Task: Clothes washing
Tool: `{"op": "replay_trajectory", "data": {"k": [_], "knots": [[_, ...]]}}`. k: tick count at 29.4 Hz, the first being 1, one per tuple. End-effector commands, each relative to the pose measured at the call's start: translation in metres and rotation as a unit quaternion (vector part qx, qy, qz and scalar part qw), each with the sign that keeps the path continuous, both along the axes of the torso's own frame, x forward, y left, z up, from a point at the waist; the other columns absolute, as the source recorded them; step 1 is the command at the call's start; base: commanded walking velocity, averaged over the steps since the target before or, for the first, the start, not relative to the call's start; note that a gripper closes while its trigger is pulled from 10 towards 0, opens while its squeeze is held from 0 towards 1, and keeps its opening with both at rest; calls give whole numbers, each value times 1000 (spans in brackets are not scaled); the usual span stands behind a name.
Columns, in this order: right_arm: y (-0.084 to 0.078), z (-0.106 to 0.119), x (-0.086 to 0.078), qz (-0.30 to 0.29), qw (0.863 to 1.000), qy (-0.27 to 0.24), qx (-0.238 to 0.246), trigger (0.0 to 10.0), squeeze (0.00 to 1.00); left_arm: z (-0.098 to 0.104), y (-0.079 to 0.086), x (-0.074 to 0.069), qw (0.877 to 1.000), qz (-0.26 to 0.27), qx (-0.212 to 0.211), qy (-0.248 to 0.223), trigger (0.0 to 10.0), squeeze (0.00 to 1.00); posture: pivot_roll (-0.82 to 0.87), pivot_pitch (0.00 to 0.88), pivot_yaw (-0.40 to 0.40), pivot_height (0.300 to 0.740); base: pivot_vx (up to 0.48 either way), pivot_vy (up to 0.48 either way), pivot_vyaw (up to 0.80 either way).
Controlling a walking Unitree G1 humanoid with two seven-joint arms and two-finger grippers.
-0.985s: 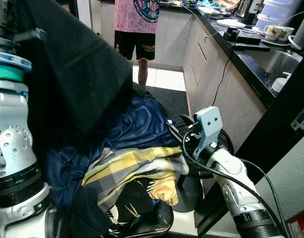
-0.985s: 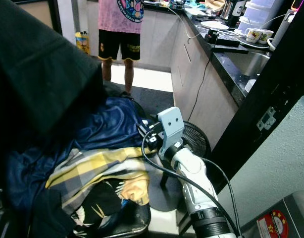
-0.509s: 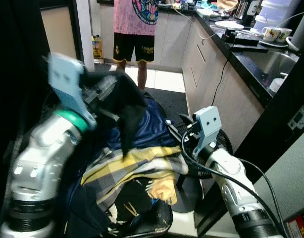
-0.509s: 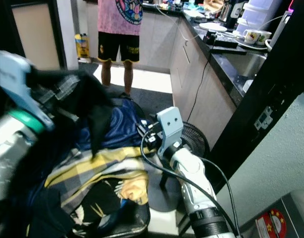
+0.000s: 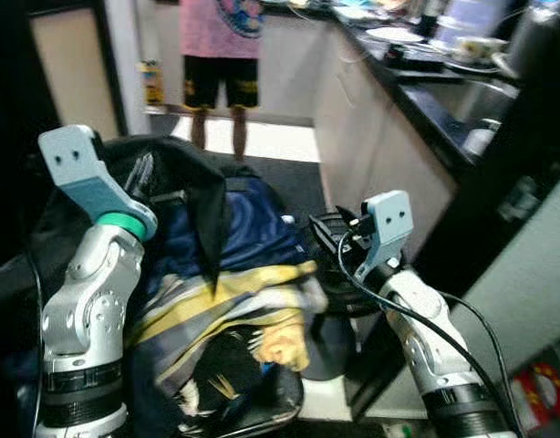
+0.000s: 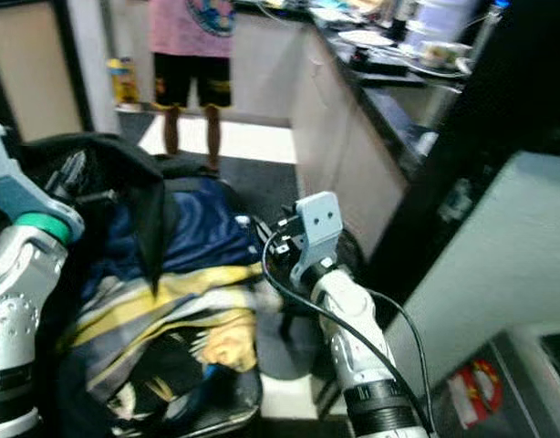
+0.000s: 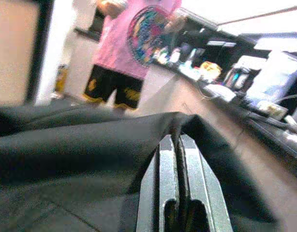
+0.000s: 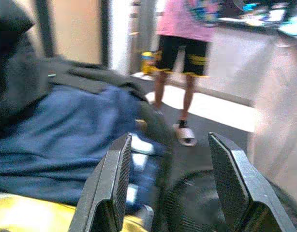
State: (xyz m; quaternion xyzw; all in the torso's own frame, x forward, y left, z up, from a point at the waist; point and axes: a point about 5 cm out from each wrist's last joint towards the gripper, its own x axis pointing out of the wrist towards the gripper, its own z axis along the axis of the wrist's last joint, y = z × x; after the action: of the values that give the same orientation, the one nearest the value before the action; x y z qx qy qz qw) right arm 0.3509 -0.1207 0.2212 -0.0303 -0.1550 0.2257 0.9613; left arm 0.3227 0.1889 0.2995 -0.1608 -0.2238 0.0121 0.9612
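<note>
A heap of clothes lies on a black seat: a blue garment (image 5: 257,228), a yellow checked one (image 5: 230,297) and a black printed one (image 5: 234,370). My left gripper (image 7: 178,139) is shut on a black garment (image 5: 193,178), held over the left of the heap; a corner of it hangs down onto the yellow cloth. The left fingers (image 7: 164,183) are pressed together with the black fabric folded around their tips. My right gripper (image 8: 170,145) stands open at the heap's right edge (image 5: 318,228), above a black fan (image 5: 339,278), nothing between its fingers (image 8: 114,188).
A person (image 5: 221,46) in a pink shirt and black shorts stands on the floor beyond the heap. A dark kitchen counter (image 5: 426,82) with a sink and dishes runs along the right. A dark doorframe (image 5: 11,137) stands at the left.
My left arm has swung down and away from the camera, carrying the black garment onto the left of the heap. The right arm has hardly moved. The view has shifted and blurred.
</note>
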Motion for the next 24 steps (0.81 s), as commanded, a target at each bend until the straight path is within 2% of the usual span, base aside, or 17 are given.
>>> {"op": "replay_trajectory", "data": {"k": [1, 2, 3, 4, 5, 6, 7, 11, 24], "knots": [[-4, 0, 0, -7, 1000, 3, 9, 10000, 0, 0, -3, -2, 1000, 5, 4, -9, 10000, 0, 1, 61, -47, 740, 0, 0, -800], [-5, 1, 1, -9, 1000, 2, 13, 10000, 0, 2, -5, -3, 1000, 4, 15, -18, 10000, 0, 1, 63, -45, 740, 0, 0, -800], [-6, 2, 1, -12, 1000, 1, 16, 10000, 0, 1, -5, -2, 999, 34, 34, 14, 10000, 0, 0, 62, -44, 740, 0, 0, -800], [-6, 2, 1, -12, 1000, 1, 16, 10000, 0, 1, -5, -2, 999, 34, 34, 14, 10000, 0, 0, 62, -44, 740, 0, 0, -800], [-6, 3, 1, -14, 1000, 0, 18, 10000, 0, -1, -7, -1, 999, 18, 32, 34, 10000, 0, 0, 62, -43, 740, 0, 0, -800], [-6, 5, 1, -16, 1000, 0, 20, 10000, 0, -3, -10, -1, 997, 9, 53, 50, 10000, 0, 1, 62, -43, 740, 0, 0, -800], [-6, 5, 1, -16, 1000, 0, 20, 10000, 0, -3, -10, -1, 997, 9, 53, 50, 10000, 0, 1, 62, -43, 740, 0, 0, -800], [-9, 8, 3, -24, 999, -2, 26, 10000, 0, -13, -27, 0, 987, -31, 146, 60, 10000, 0, 1, 61, -43, 740, 0, 0, -800], [-14, 8, 5, -38, 999, 3, 26, 10000, 0, -19, -39, 0, 979, -43, 187, 66, 10000, 0, 2, 61, -44, 740, 0, 0, -800]]}}
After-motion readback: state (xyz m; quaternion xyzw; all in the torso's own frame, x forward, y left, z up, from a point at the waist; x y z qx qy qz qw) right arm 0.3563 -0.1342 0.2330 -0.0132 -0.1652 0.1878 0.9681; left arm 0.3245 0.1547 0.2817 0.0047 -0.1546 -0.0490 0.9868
